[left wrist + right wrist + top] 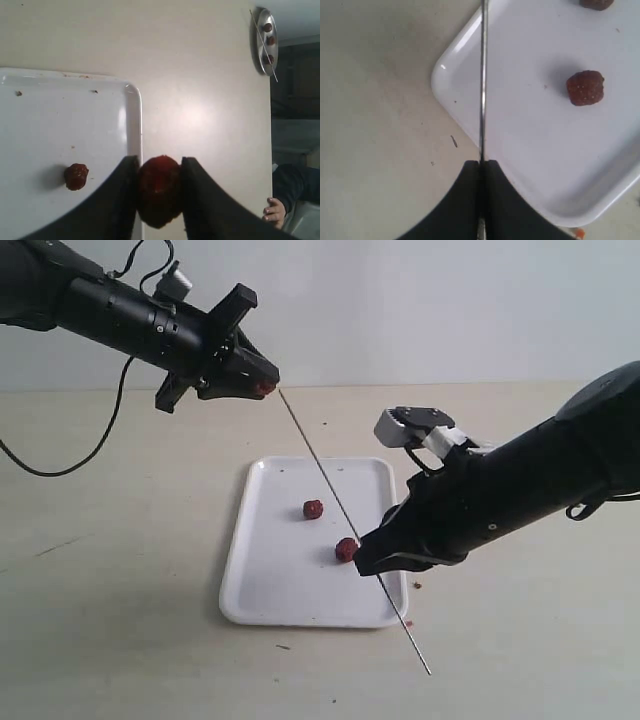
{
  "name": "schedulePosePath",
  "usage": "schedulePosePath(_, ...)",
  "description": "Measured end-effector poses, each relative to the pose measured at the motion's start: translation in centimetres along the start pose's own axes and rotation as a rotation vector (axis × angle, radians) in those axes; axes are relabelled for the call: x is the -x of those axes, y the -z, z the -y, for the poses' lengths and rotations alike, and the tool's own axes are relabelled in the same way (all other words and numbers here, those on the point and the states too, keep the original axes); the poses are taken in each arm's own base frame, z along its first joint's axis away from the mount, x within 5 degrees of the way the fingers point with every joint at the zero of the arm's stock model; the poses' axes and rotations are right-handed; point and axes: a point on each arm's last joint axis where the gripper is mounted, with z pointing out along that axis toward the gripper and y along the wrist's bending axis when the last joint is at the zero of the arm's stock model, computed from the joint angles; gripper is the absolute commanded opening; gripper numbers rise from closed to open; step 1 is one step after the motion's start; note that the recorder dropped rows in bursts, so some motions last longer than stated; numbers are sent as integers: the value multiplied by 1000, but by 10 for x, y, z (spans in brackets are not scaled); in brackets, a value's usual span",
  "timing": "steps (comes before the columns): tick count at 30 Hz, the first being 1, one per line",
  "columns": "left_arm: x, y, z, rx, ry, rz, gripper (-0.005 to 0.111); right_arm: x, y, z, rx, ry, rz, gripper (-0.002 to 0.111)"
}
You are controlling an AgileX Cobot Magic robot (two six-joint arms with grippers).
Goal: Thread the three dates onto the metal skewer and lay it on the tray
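Your left tool [258, 380] grasps one date [159, 190] at the tip of the skewer [333, 490]; your right tool [482, 165] clenches the skewer above the tray [270, 580]. Push off-centre and the date may slip onto the worktop [120, 620].

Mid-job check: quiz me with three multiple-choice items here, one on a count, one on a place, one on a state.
1. Dates lying on the tray: A none; B one; C two.
2. The date in the left gripper is: A on the tray; B raised near the skewer's top end; C pushed halfway down the skewer.
3. The right gripper is: A shut on the skewer; B open; C shut on a date.
C, two lie loose; B, it hangs by the tip; A, its jaws pinch the skewer.
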Motion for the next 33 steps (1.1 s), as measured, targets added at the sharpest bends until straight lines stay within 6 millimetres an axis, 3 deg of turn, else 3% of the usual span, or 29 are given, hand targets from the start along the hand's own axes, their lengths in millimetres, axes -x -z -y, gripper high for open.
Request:
schedulePosePath(9, 0, 0, 0, -1, -4, -4, 32, 1, 0, 0, -1, -13, 13, 0)
schedulePosePath(18, 0, 0, 1, -6, -4, -3, 32, 3, -8, -12, 5, 30, 1, 0)
schedulePosePath(33, -1, 0, 1, -9, -21, -7, 32, 12, -14, -5, -29, 1, 4, 0)
